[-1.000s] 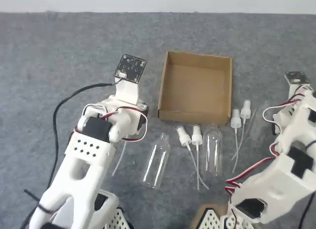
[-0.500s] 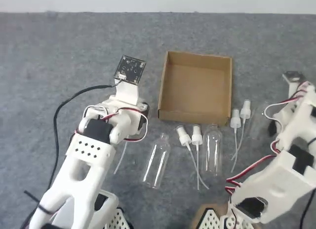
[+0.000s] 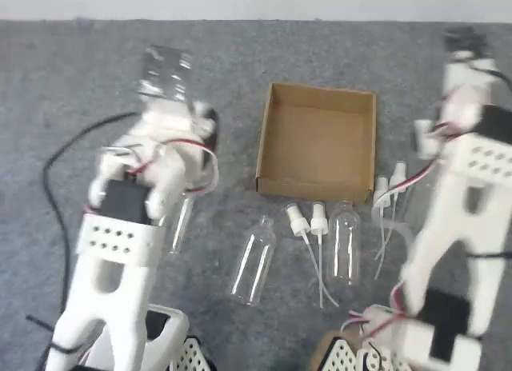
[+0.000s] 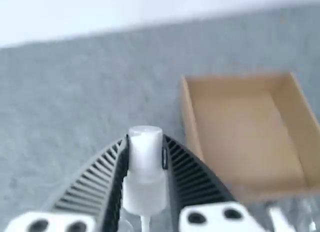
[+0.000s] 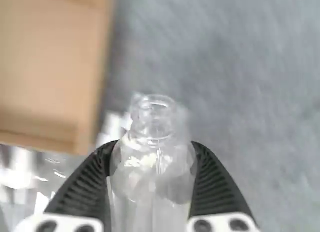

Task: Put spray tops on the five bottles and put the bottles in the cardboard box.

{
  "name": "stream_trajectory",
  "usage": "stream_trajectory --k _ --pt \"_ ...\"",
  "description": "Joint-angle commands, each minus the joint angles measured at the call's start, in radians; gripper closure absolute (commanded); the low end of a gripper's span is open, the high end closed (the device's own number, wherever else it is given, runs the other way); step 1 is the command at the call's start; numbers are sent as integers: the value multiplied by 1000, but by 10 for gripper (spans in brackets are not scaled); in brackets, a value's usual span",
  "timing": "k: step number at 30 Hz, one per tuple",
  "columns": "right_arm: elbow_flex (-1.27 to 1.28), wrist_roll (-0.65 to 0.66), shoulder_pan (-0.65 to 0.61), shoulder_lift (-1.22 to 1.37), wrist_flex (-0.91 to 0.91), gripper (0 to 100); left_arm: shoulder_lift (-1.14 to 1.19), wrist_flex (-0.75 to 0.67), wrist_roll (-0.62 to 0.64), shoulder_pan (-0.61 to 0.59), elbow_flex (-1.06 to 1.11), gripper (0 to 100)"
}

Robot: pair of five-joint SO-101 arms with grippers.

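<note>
Tube of spray top (image 4: 145, 164) cut off at view's edge; bottle (image 5: 152, 142) base likewise; cardboard box (image 4: 240, 132) corner cropped

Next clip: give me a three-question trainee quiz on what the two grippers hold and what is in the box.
1. True or false: the left gripper is shut on a spray top.
2. The right gripper holds: A) a spray top, B) a clear bottle with no top on, C) nothing.
3. Fill in: the cardboard box holds ___ bottles.
Key: 1 true; 2 B; 3 zero.
</note>
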Motion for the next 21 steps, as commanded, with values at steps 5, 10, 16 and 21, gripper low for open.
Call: stream_trajectory --k 5,10,16,21 --pt "235 -169 -466 -280 -242 994 -44 157 25 -107 -354 988" --pt "393 -178 -691 -317 -427 994 -44 152 160 -146 -449 988" --pt "520 -176 -819 -326 -526 993 -43 46 278 -152 -489 988" --pt "574 -172 -926 -326 -530 993 -43 -46 344 -152 -476 988"
